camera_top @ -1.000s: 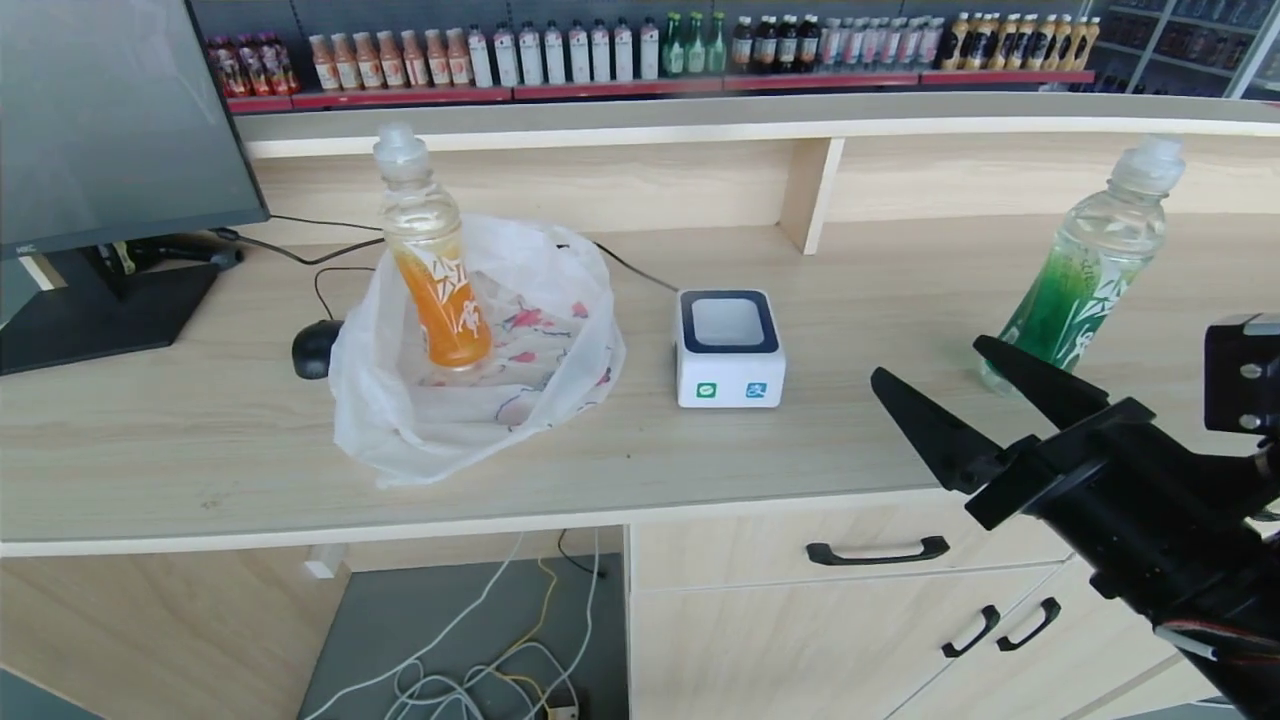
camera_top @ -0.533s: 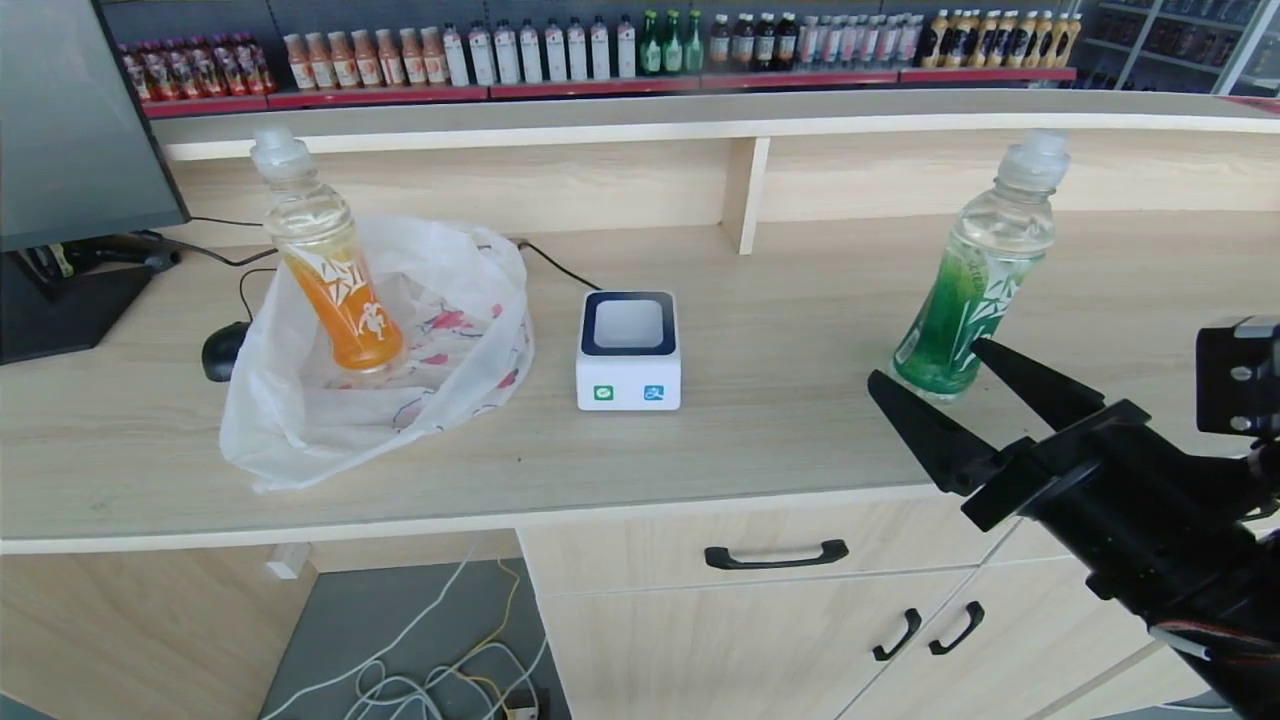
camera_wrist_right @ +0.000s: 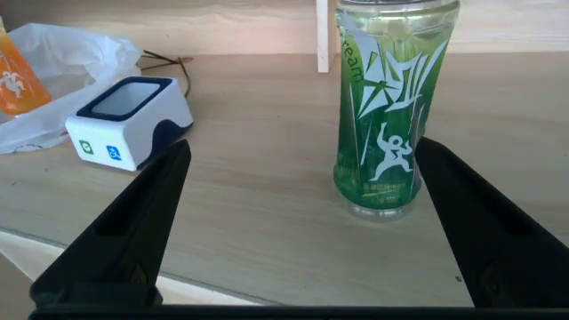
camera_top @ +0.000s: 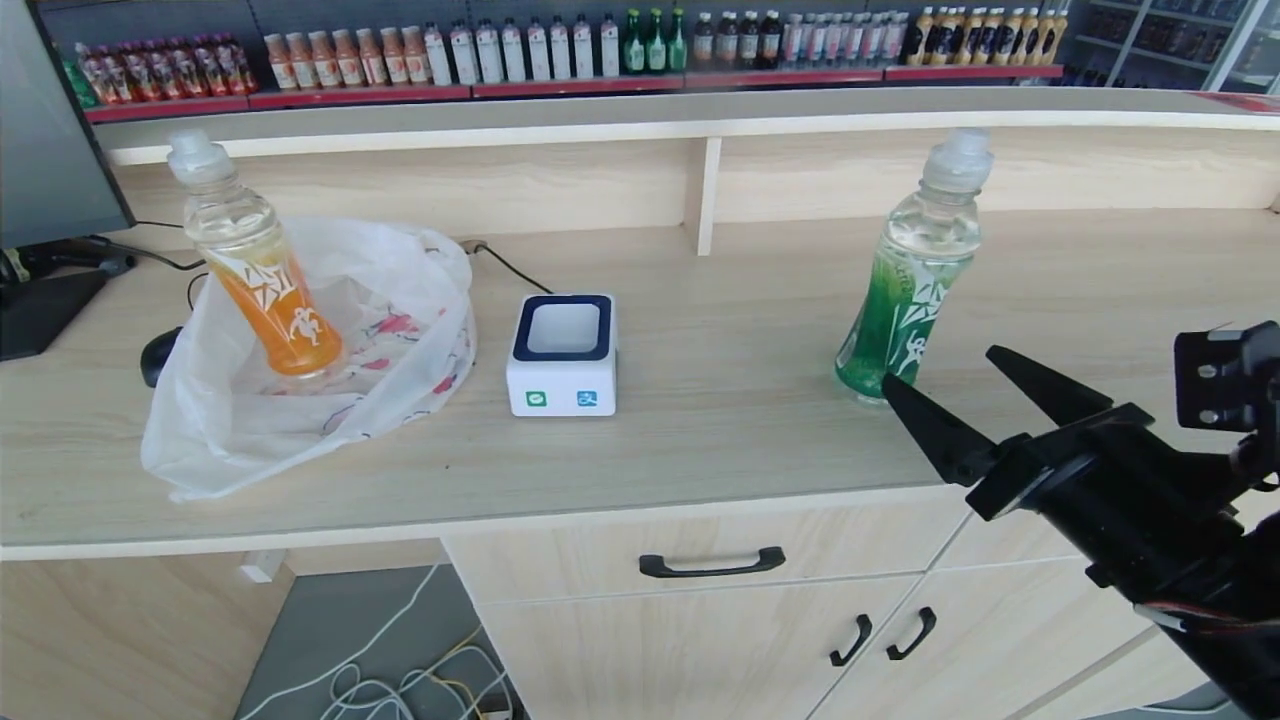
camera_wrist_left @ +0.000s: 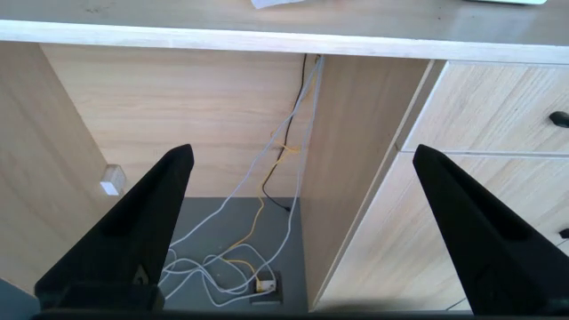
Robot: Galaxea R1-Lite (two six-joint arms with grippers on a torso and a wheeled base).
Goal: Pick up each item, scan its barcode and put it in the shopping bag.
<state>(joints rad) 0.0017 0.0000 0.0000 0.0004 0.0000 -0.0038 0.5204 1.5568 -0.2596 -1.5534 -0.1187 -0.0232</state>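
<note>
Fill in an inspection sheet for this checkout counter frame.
Surface: light wooden counter, drawers below.
Job's things: orange drink bottle upright inside white plastic shopping bag; white box scanner beside the bag; green drink bottle upright on the counter, ungripped.
Clutter: black computer mouse beside the bag; dark monitor far left.
Grippers: right gripper open, aimed at the green bottle; left gripper open, above counter level.
Cables: black cable behind the scanner; white and yellow wires on the floor.
Surroundings: shelves of bottled drinks behind.
</note>
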